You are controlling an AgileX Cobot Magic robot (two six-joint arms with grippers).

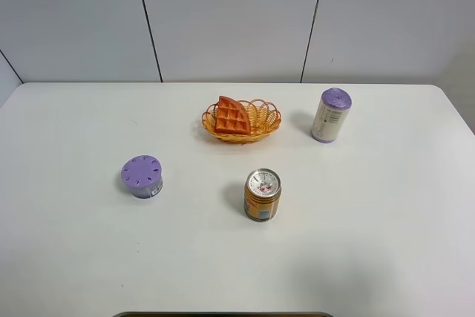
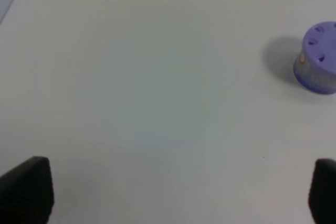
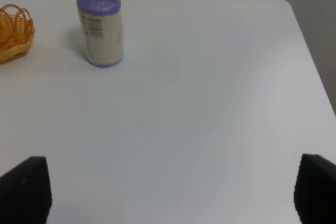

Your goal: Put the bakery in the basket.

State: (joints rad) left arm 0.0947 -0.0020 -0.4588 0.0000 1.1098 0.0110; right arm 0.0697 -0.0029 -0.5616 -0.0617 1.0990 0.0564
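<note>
Two grippers: we see the left gripper [image 2: 168,192] and right gripper [image 3: 168,192] spread wide over the smooth white table [image 1: 89,257].
Bakery [image 1: 232,116]: grid-embossed orange-brown wedge, lying inside the basket.
Basket [image 1: 261,119]: oval woven wicker, looped rim.

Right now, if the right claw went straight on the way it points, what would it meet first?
Probably nothing: bare table lies ahead of the open right claw. The purple-capped canister stands off to one side, though depth is unclear.
</note>
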